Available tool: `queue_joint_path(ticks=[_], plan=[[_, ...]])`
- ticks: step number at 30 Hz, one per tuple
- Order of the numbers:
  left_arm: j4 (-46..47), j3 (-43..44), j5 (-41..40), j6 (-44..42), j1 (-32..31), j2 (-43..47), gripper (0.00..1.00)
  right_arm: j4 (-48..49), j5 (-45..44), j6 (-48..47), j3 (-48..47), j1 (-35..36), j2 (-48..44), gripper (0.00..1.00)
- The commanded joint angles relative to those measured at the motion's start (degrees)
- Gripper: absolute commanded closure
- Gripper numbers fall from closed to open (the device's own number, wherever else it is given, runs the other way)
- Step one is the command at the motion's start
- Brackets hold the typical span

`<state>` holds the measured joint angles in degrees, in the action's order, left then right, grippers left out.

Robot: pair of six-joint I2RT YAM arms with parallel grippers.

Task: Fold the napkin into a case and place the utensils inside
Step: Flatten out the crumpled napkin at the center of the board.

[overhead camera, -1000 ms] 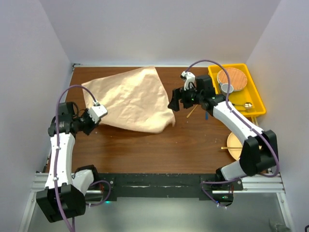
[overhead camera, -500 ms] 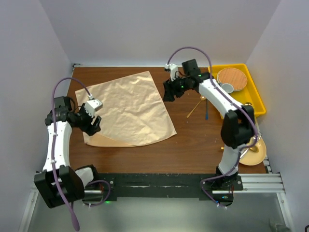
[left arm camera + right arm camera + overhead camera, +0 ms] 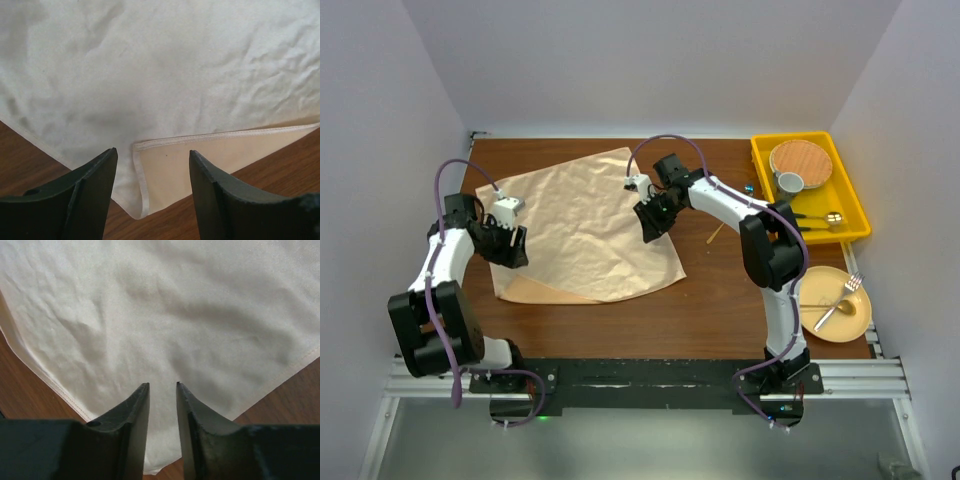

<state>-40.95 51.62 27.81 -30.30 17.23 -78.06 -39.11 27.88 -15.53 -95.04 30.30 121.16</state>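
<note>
Napkin (image 3: 585, 225) lies almost flat, far-left of counter (image 3: 720, 300); no case folded, utensils (image 3: 838, 303) outside. Left pincer (image 3: 152, 155) partly open, right pincer (image 3: 162, 385) barely open, both empty.

Dark brown wooden tabletop (image 3: 720, 290) sits boxed in on three sides by plain pale grey-white walls (image 3: 650, 60), the light soft and even throughout.

You have clear passage over bare table (image 3: 720, 300) along the near side of the napkin (image 3: 580, 230). To the right, the yellow tray (image 3: 795, 137), the plate (image 3: 858, 322) and a thin utensil (image 3: 717, 234), possibly a stick, block low travel.
</note>
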Motion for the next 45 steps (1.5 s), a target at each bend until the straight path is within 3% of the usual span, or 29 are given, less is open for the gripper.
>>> queue_joint_path(ticks=[1, 7, 10, 17, 27, 28, 31, 32, 33, 45], plan=[[5.6, 0.1, -4.5, 3.4, 0.3, -4.9, 0.37, 2.3, -2.2, 0.3, -2.1, 0.3, 2.3, 0.74], [4.0, 0.4, -4.9, 1.5, 0.3, -10.1, 0.45, 1.3, -4.1, 0.9, -1.9, 0.4, 4.3, 0.78], [1.4, 0.5, -3.4, 0.0, 0.3, -10.4, 0.53, 1.2, -4.8, 1.6, -1.4, 0.4, 4.5, 0.78], [-0.7, -3.2, -4.8, -1.9, 0.3, -9.7, 0.61, 0.8, -7.0, 2.9, -0.9, 0.3, 6.0, 0.83], [-6.5, -3.3, -3.8, -7.0, 0.3, -3.9, 0.97, 0.8, -7.9, 2.5, 0.2, 0.3, 5.5, 0.84], [-6.5, -3.4, -4.1, -7.0, 0.5, -3.0, 0.97, 1.0, -7.8, 2.5, 0.6, 0.4, 5.5, 0.84], [-3.8, -2.6, -5.4, -4.3, 0.5, -0.1, 0.75, 1.1, -7.8, 2.6, 0.8, 0.3, 5.5, 0.84], [-2.8, -2.1, -5.7, -2.4, 0.4, -0.5, 0.62, 1.1, -7.9, 2.6, 0.8, 0.4, 5.5, 0.84], [-2.6, -1.3, -6.0, -1.4, 0.5, -1.3, 0.58, 1.1, -7.9, 2.6, 0.8, 0.4, 5.5, 0.84], [0.7, 1.2, -8.5, 4.2, 0.5, -12.4, 0.53, 1.0, -8.3, 2.9, 0.2, 0.4, 5.9, 0.85]])
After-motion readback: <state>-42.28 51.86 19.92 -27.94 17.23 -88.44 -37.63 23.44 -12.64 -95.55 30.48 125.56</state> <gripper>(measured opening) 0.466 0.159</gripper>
